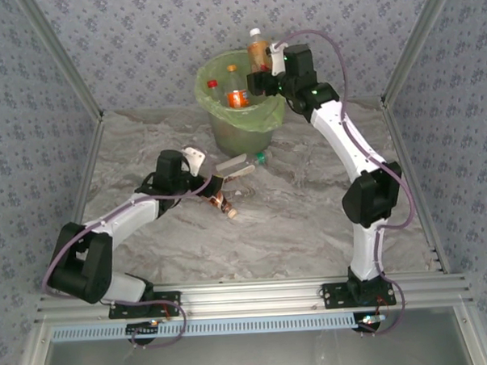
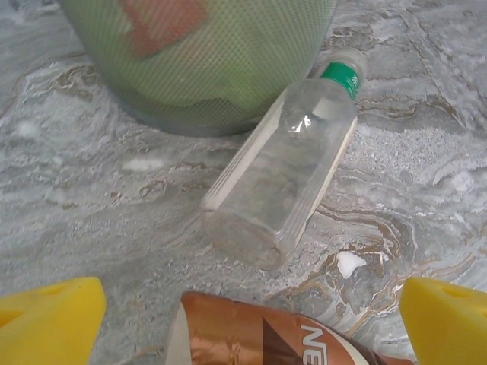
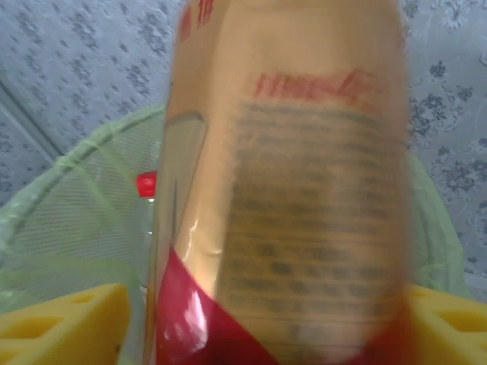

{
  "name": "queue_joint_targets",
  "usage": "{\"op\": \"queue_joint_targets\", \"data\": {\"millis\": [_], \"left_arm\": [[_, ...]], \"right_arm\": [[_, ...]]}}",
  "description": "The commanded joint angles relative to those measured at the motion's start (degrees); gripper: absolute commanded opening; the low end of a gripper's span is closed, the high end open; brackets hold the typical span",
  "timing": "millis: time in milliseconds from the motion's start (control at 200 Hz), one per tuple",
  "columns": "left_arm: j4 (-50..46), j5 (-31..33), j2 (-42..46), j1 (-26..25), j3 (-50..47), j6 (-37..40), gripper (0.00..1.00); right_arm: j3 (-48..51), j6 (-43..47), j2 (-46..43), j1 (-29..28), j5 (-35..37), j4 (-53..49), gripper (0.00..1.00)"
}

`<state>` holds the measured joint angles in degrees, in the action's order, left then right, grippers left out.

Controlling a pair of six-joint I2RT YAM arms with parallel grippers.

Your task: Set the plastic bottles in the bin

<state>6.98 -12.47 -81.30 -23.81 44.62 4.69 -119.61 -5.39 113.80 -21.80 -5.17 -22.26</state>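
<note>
While your right gripper (image 3: 262,323) is hanging over the mouth of the bin (image 1: 215,77), its yellow fingers (image 3: 61,319) are flanking an amber-labelled bottle (image 3: 289,152). They are opening and letting it go. That bottle is standing upright in the top view, white cap uppermost, with the bin's opening right beneath it. A red-capped bottle (image 1: 212,85) and an orange-labelled bottle (image 1: 236,95) are lying inside.

Your left gripper (image 2: 251,319) is sitting low over the table (image 2: 426,190) with its jaws spread wide and gripping nothing. A brown-labelled bottle (image 2: 251,342) is lying between its fingers at the near edge of the wrist view, seemingly slanting across the gap rather than running straight away from you. Just beyond it, a clear bottle with a green cap (image 2: 285,175) is lying on its side, base toward the gripper and cap pointing away, its far end reaching beside the bin's foot.

Both loose bottles are lying on the left arm's side, well apart from the right arm, so you are probably looking at a left-arm pick next. The brown one is the closer target, and you are likely needing the fingers squared across its body before closing.
</note>
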Motion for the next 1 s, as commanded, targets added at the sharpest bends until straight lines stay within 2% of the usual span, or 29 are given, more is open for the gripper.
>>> {"op": "queue_joint_targets", "data": {"millis": [0,40,240,415,580,740,894,994], "left_arm": [[2.25,-3.14,-2.27,-0.53,4.00,5.95,0.99],[2.16,-3.39,-3.16,-0.78,4.55,6.46,0.99],[4.17,-4.74,-7.02,-2.37,6.09,9.81,0.99],[3.48,-4.39,-10.98,-3.43,8.36,12.33,0.99],[4.54,-2.80,-14.16,-3.23,9.82,13.12,0.99],[9.29,-11.73,-15.81,1.89,10.41,4.74,0.99],[2.69,-12.90,-17.88,0.89,13.76,10.73,0.99],[0.91,-13.81,-20.56,0.62,15.82,11.82,0.99]], "right_arm": [[-3.11,-0.30,-0.26,-0.59,4.16,-1.80,0.92],[-2.47,-0.05,-0.94,-0.73,4.44,-1.58,0.99],[8.82,2.16,-10.15,-2.12,7.81,2.31,0.99],[23.03,-1.54,-20.91,-2.19,10.12,6.37,0.99],[34.40,-5.14,-29.47,-2.09,8.96,8.19,0.99],[41.91,-8.59,-35.18,-2.88,9.83,7.60,0.99],[50.65,-12.88,-41.55,-3.24,11.90,12.96,0.99],[56.25,-15.00,-44.36,-3.17,12.68,16.34,0.99]]}}
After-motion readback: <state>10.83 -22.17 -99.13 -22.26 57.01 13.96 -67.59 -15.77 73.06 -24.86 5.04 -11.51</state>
